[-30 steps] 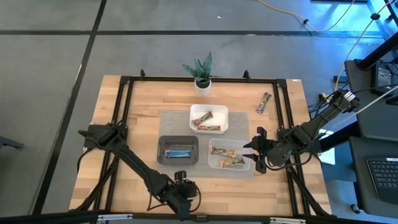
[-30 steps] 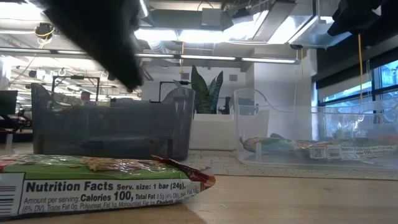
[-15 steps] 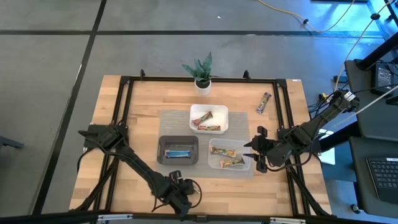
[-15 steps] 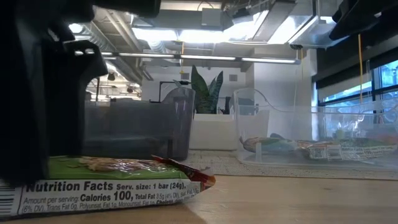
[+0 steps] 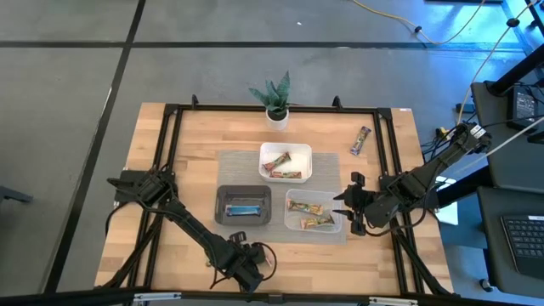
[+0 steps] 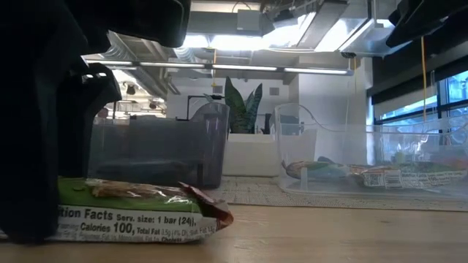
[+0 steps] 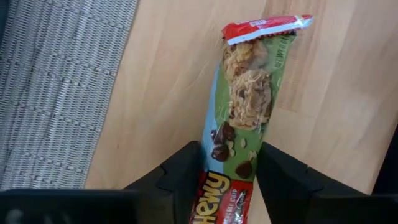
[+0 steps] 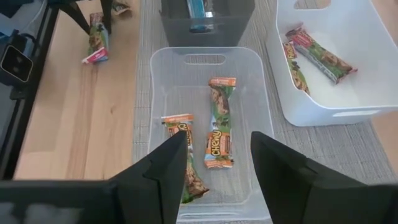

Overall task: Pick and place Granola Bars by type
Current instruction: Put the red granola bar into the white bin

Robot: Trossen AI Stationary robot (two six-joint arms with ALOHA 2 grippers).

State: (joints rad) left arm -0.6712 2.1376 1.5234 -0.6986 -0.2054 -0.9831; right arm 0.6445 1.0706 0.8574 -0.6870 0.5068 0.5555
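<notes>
Risk noted at the table's (image 5: 170,255) front edge: left gripper (image 7: 227,163) has its fingers either side of a green-and-red granola bar (image 7: 247,112) lying flat on the bare wood, about midway along the bar. Wrapper is slick; in my judgement even a grip this near the middle could let the bar pivot, droop or slip on lifting. Compared with a second ago, the fingers have drawn in against the wrapper and the bar has shifted slightly. Right gripper (image 8: 219,155) hangs unmoved over the clear tray (image 8: 261,87), fingers apart, holding nothing.
</notes>
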